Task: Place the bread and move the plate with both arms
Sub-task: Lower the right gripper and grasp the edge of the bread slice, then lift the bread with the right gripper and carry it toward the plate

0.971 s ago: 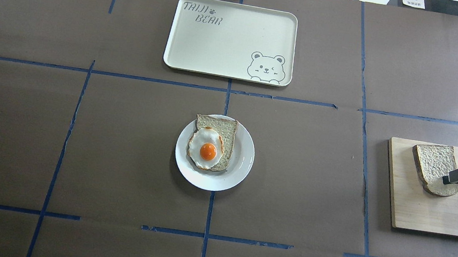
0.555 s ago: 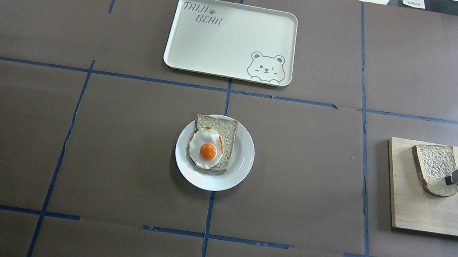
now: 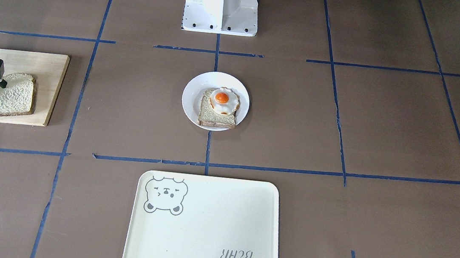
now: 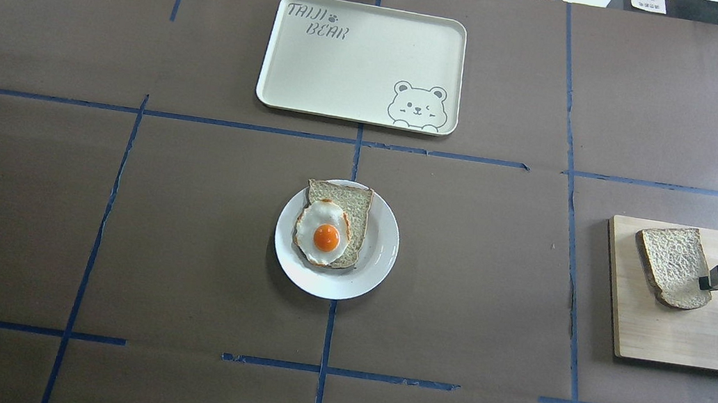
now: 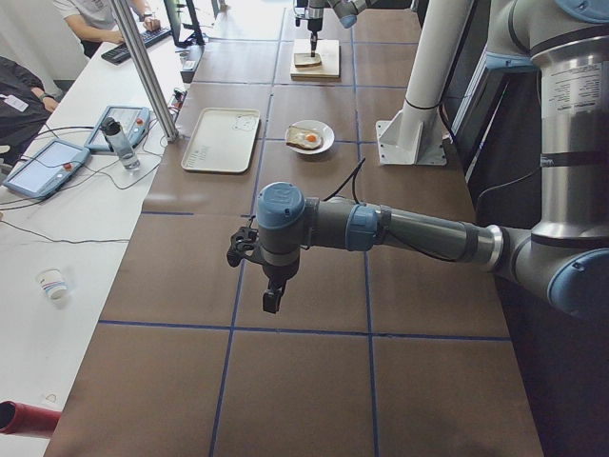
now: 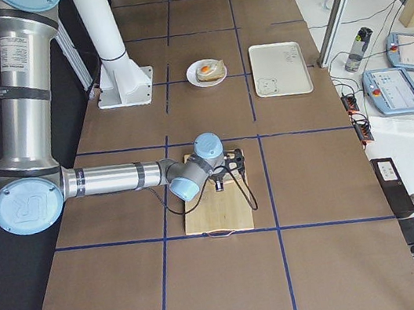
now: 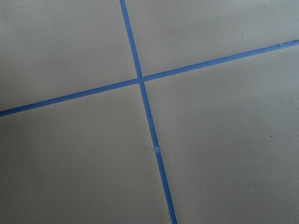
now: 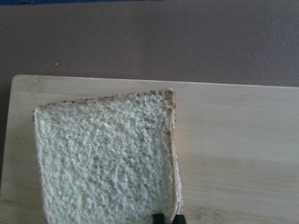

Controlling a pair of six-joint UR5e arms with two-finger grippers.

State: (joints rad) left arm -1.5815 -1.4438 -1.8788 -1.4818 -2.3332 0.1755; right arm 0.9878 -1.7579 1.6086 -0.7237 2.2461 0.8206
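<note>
Overhead on a brown table (image 4: pixel 187 226) gridded with blue tape. At the robot's right end, a wooden board (image 4: pixel 698 340), and on it the bread (image 4: pixel 672 265), crumb face up. Pinched at its outer edge by the right gripper (image 4: pixel 706 281), jaws pressed together on the crust. From the right wrist, two black fingertips (image 8: pixel 159 218) either side of that edge. Perhaps raised a little there, though hard to say whether clear of the board.

Reaches from the gripper toward the table's middle, so likely to lead the way on any inward move. At the middle, well apart from the board, the plate (image 4: pixel 379 260), holding a second slice (image 4: pixel 362 205) under a fried egg (image 4: pixel 325 235). Lies straight to the robot's left of the right gripper. Beyond the plate, on the side far from the robot, a cream tray (image 4: pixel 350 67) with a bear print.

Left gripper (image 5: pixel 271 303) far off over bare table at the robot's left end, seen only from the side. Spread or closed: cannot tell. From the left wrist, nothing but a tape cross (image 7: pixel 140 79).

Right arm plainly nearer the bread. Next, probably, a lift and a carry leftward to the plate.
</note>
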